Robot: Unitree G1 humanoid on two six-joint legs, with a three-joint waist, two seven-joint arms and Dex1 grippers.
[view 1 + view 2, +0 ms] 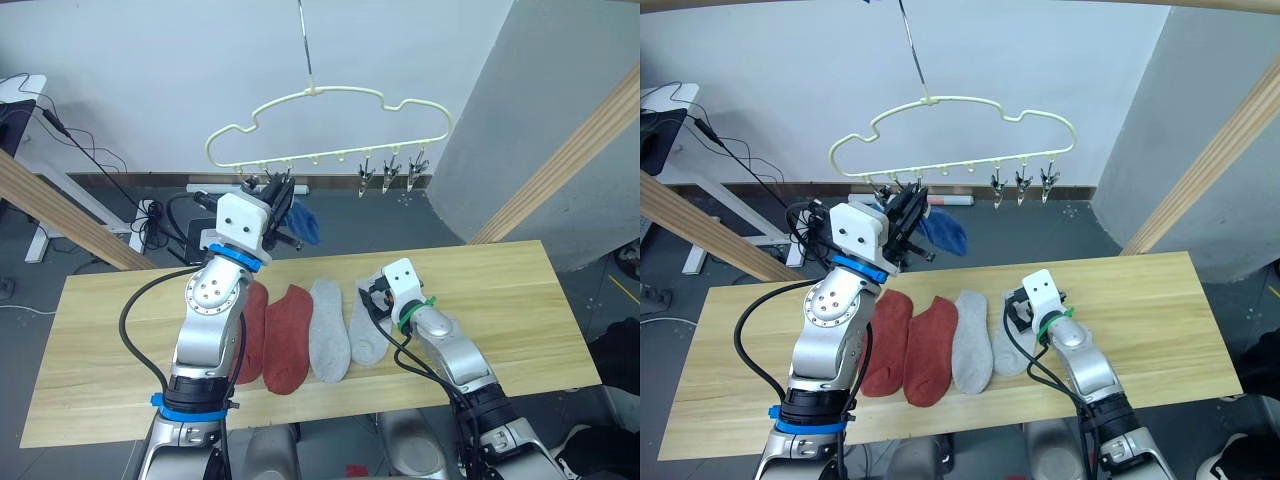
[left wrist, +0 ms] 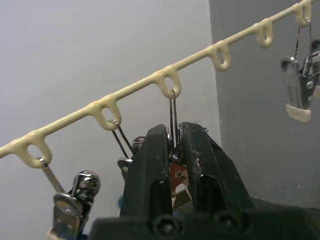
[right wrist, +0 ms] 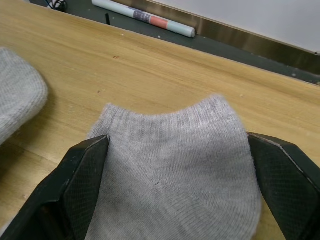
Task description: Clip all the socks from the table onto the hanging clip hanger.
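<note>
The desk (image 1: 520,300) is seen spanning the lower scene, with four socks laid side by side near its middle: two red socks (image 1: 289,335) and two grey socks (image 1: 329,342), each with its long axis running from the near edge toward the far edge. Above the far edge the hanger (image 1: 330,125) is hung by its hook, with a row of clips along its bottom bar.

The left gripper (image 2: 173,150) is raised to the left part of that bar, its fingers clenched on a clip (image 2: 173,120). A blue sock (image 1: 305,225) is seen dangling just beside it; whether that sock is already caught in a clip cannot be made out, since the fingers cover the clip's mouth. A second blue sock cannot be told apart.

The right gripper (image 3: 177,185) is lowered over the rightmost grey sock (image 3: 175,165), the fingers spread to either side of it, the cuff pointing away toward the far edge. Nothing is grasped yet. This arm is judged the nearer to the grey pair, so the coming move turns on closing across the sock's width.

Three free clips (image 1: 390,172) hang at the bar's right end.
</note>
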